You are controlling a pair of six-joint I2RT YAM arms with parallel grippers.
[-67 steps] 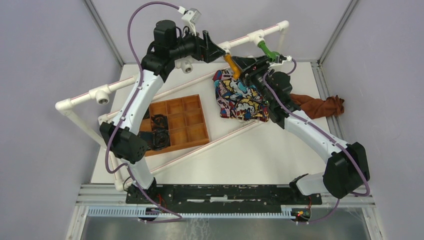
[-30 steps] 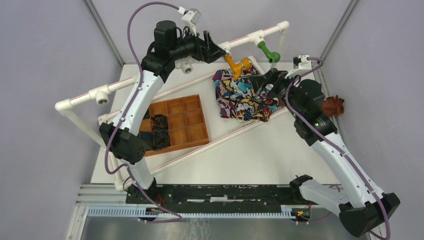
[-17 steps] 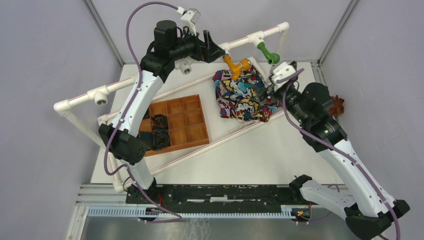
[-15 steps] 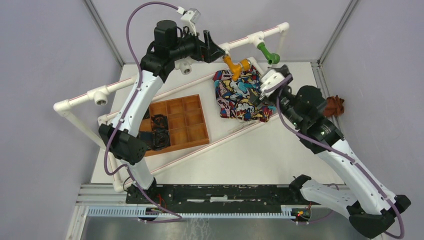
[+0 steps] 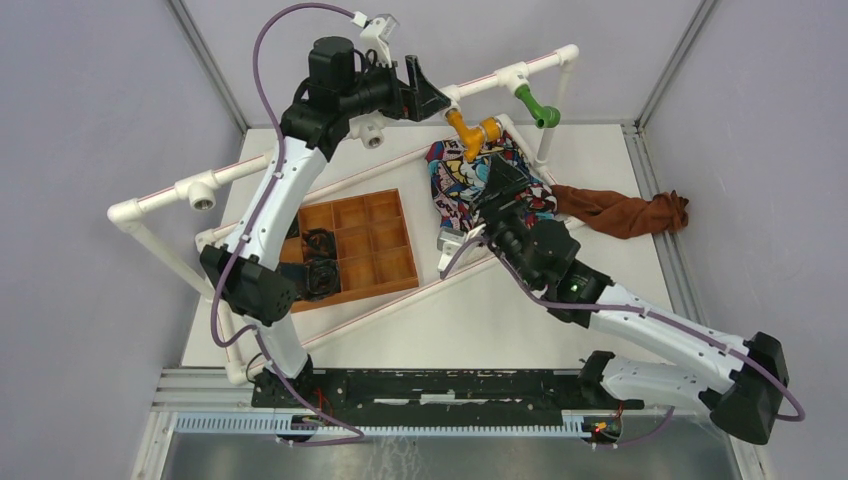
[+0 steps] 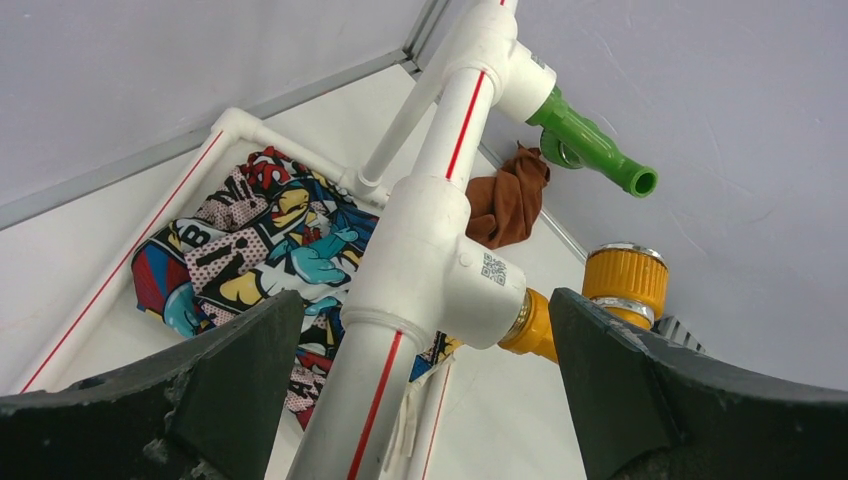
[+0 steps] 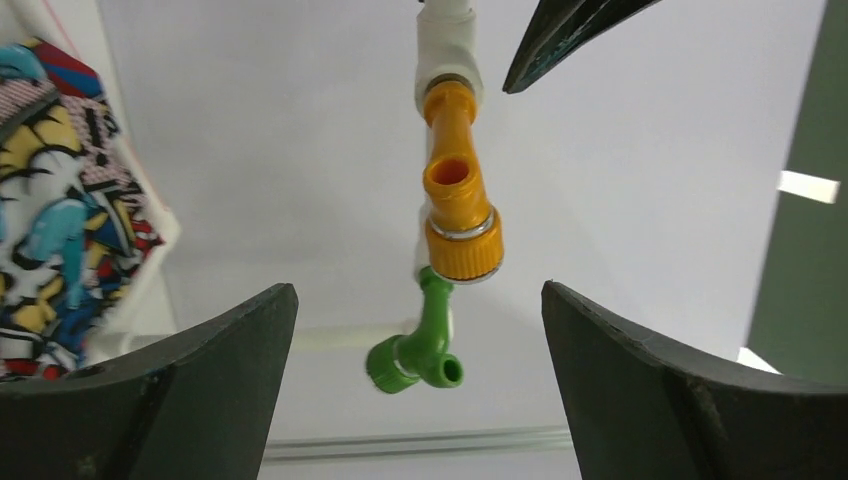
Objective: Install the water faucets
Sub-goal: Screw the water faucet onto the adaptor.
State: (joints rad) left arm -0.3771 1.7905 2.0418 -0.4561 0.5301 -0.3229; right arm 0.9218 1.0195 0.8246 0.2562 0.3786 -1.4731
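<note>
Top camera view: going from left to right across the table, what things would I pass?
In order: white pipe fitting → orange compartment tray → orange-yellow faucet → green faucet → brown cloth.

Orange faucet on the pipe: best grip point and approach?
Probably best: grip the orange faucet at its wide collar, the fattest round section, jaws across it. Come from the table side, where the open right gripper faces it; the T-fitting and left gripper crowd its other end.
</note>
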